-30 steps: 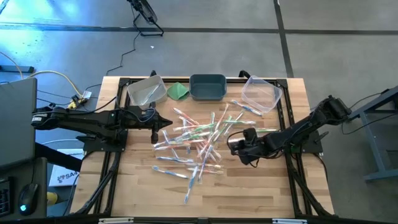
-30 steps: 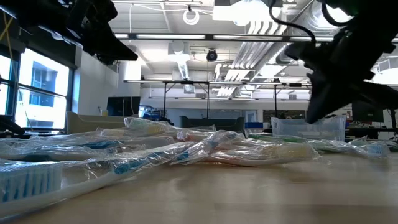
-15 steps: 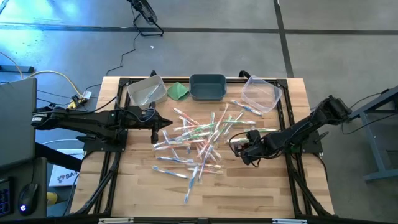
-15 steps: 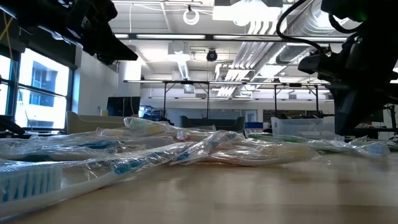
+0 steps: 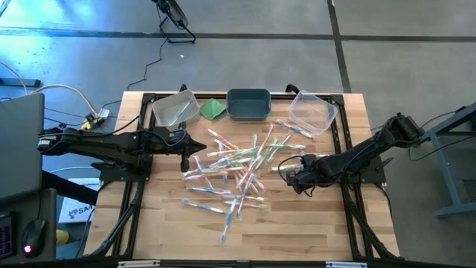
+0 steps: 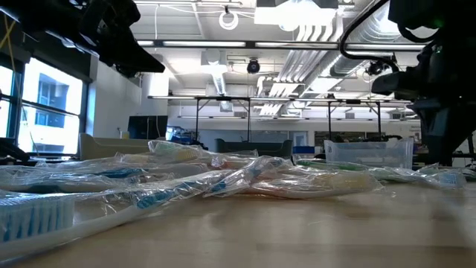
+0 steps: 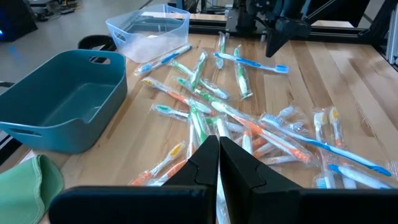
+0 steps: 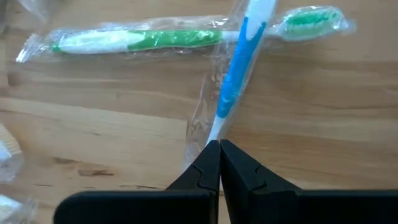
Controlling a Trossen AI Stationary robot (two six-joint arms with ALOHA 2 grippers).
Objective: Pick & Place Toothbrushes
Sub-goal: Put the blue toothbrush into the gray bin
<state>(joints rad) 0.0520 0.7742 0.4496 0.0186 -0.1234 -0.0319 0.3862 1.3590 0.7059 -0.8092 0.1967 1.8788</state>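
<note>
Many wrapped toothbrushes (image 5: 234, 167) with blue, green or orange parts lie in a loose heap on the wooden table's middle, also seen in the left wrist view (image 7: 249, 124). My right gripper (image 5: 293, 177) points down, shut, at the heap's right edge. Its tips (image 8: 219, 144) stand at the wrapper end of a blue toothbrush (image 8: 239, 68), which lies across a green one (image 8: 143, 39). My left gripper (image 5: 199, 147) hovers shut above the heap's left side, nothing between its fingers (image 7: 218, 140). My right gripper comes from above with its fingers shut, their tips right at the clear wrapper end (image 8: 208, 134) of the blue toothbrush, which lies flat on the table. Whether they touch it, I cannot tell.
Along the far edge stand a clear bin (image 5: 175, 109), a folded green cloth (image 5: 213, 109), a teal bin (image 5: 248, 104) and a second clear bin (image 5: 311, 112). Bare wood shows along the table's near edge (image 5: 297, 231).
My right gripper has tipped from a slant to pointing nearly straight down and has shifted a little toward the table's right edge, staying shut. The toothbrushes lie as before.
</note>
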